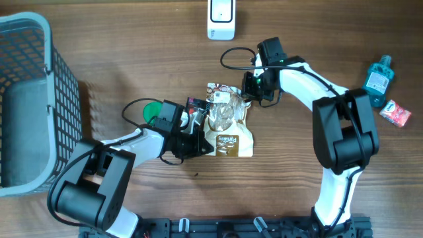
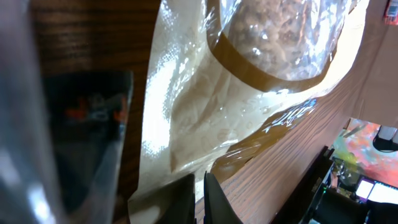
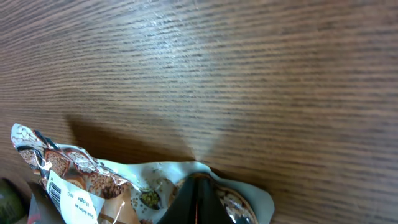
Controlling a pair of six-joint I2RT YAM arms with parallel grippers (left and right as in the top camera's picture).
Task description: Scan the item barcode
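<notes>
Near the middle of the overhead frame, a snack bag (image 1: pixel 228 132) lies flat on the wooden table (image 1: pixel 132 53), held at two ends. At its lower left edge the left gripper (image 1: pixel 197 135) is pinched onto it. At its upper right corner the right gripper (image 1: pixel 250 94) is closed on the crimped top.

Low in the left wrist frame, the two dark fingers (image 2: pixel 183 200) stand almost together with the beige edge of the bag running in between them. The bag's clear window, full of brown pieces, fills the upper part of that frame.

At the bottom centre of the right wrist frame, the closed fingertips (image 3: pixel 199 202) meet on the bag's printed top edge. A white barcode label (image 3: pixel 68 198) shows on the bag in the lower left corner and faces up.

A white scanner (image 1: pixel 221 18) stands at the top centre of the overhead frame, well apart from the bag. A grey mesh basket (image 1: pixel 63 86) fills the left side. A blue bottle (image 1: pixel 379 79) and a small red packet (image 1: pixel 395 114) lie near the right edge. Something green and round (image 1: pixel 152 111) shows beside the left arm.
</notes>
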